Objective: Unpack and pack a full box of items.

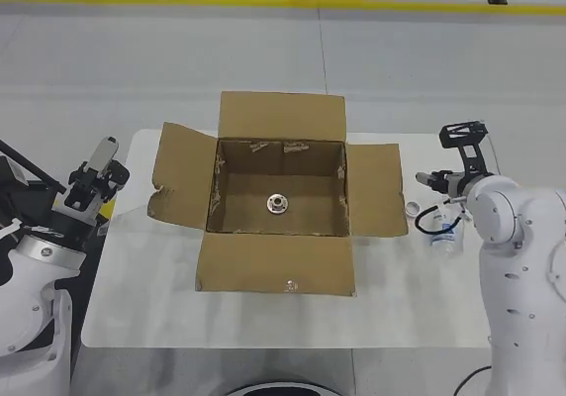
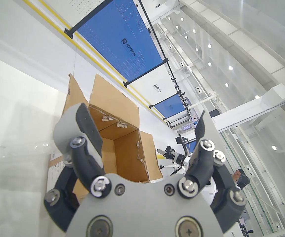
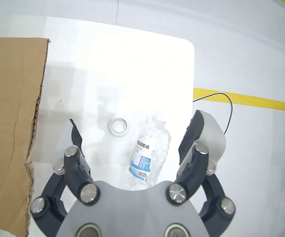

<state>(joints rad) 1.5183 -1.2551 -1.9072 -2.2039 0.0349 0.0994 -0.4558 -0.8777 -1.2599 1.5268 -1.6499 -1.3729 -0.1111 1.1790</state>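
Judging from above, unpacking seems nearly done, one small round metal part (image 1: pixel 277 204) lying in the open brown cardboard box (image 1: pixel 281 111); left hand (image 2: pixel 142 114) gapes empty; right hand (image 3: pixel 135 118) spreads over a clear plastic bottle (image 3: pixel 152 149) on the white counter (image 3: pixel 132 62).

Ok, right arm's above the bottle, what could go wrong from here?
The bottle lies on its side not far from the table edge; a glancing touch by the open right end effector could roll it off. The ring sits close beside it and might be knocked or pinched along.
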